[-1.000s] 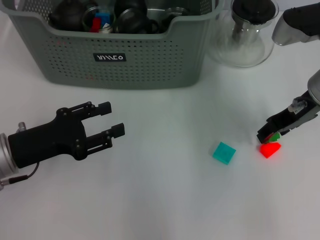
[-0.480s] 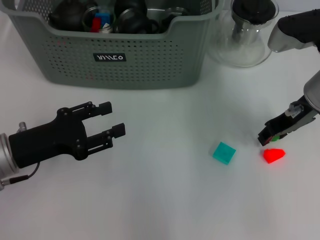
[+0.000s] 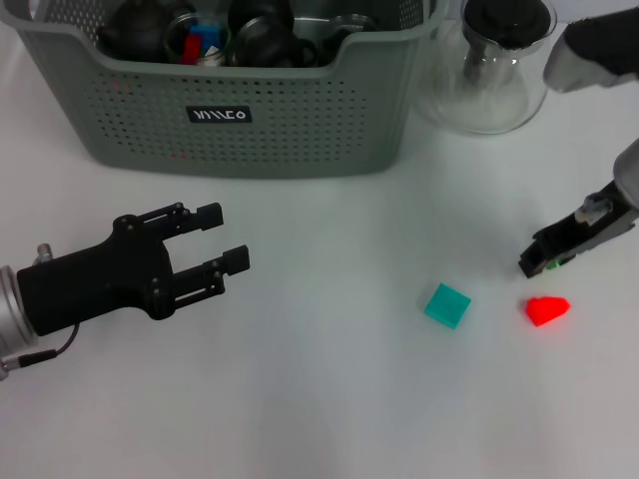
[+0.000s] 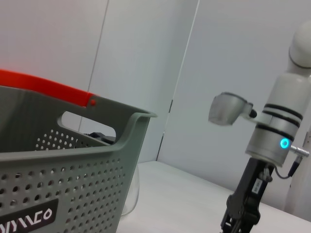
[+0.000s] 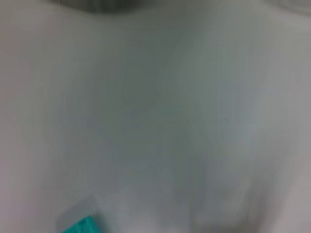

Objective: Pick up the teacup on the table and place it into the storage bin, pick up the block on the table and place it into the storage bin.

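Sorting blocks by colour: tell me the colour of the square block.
Teal square block, clearest in the head view.

a lab: bare white table [image 3: 329, 399], plain grey wall panels [image 4: 146, 58].

left gripper [image 3: 225, 239]: low at left, jaws apart, empty | right gripper [image 3: 544, 261]: far right, jaws' state unclear

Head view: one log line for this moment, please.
right gripper: above red block, green piece between fingers | left gripper: open, idle | teal block: on table
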Controlling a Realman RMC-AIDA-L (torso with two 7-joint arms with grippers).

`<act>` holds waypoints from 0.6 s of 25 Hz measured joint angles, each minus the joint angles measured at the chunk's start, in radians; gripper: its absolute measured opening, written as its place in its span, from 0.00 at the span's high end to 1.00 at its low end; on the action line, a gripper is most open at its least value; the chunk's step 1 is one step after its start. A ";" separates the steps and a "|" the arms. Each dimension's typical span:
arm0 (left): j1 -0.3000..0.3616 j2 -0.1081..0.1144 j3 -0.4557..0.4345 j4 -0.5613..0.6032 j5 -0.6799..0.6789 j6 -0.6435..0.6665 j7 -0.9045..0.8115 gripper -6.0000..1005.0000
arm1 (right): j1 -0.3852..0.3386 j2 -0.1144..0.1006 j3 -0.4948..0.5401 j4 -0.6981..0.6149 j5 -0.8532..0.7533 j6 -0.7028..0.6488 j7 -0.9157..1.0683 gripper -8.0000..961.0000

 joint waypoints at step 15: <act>0.015 0.005 -0.053 0.000 0.000 0.001 -0.006 0.34 | -0.055 -0.010 0.281 -0.545 0.651 -0.149 -0.250 0.55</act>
